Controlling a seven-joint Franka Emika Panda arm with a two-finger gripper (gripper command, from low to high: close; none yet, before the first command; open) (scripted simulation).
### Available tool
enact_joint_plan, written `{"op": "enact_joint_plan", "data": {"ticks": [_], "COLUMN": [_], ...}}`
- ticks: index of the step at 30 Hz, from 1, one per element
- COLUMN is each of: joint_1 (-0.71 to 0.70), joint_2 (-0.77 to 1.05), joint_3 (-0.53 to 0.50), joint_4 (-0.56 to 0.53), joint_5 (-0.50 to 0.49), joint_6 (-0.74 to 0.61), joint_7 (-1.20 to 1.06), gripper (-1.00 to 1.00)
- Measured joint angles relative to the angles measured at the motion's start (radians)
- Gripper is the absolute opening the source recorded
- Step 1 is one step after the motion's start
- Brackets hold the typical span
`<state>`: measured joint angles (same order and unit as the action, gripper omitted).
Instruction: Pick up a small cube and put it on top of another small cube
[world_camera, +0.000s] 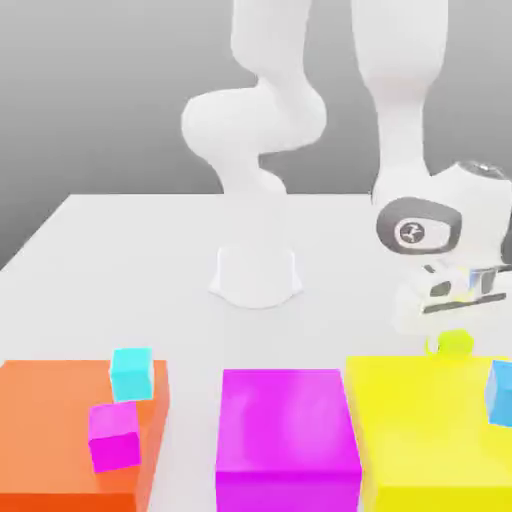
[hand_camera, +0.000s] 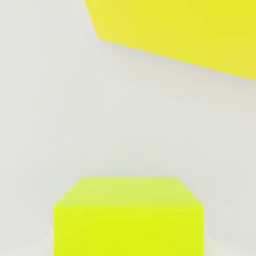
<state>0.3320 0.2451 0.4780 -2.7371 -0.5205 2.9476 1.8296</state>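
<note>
Gripper (world_camera: 452, 335): clamped on the small cube (hand_camera: 128, 217), low behind the yellow block (world_camera: 435, 425).
Risk: lifting crooked, cube slips free.
Snag: clipping that block's edge.

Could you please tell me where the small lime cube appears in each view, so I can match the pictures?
Exterior view: lime cube under the pincer, just behind the yellow block, at the right.
Hand view: lime cube close up, on the white table.
Shared landmark: the yellow block.
</note>
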Motion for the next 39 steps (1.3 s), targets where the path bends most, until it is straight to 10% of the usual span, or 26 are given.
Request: {"op": "enact_joint_plan", "data": {"ticks": [19,39], "joint_1": [-0.065,-0.689], "joint_2": [-0.134,-0.369], "joint_3": [0.56,0.094], "joint_4": [-0.029,0.023], "joint_5": [0.816,0.941], "joint_6": [-0.279,-0.577], "joint_7": [-0.408,0.401], "gripper": [-1.0,-1.0]}}
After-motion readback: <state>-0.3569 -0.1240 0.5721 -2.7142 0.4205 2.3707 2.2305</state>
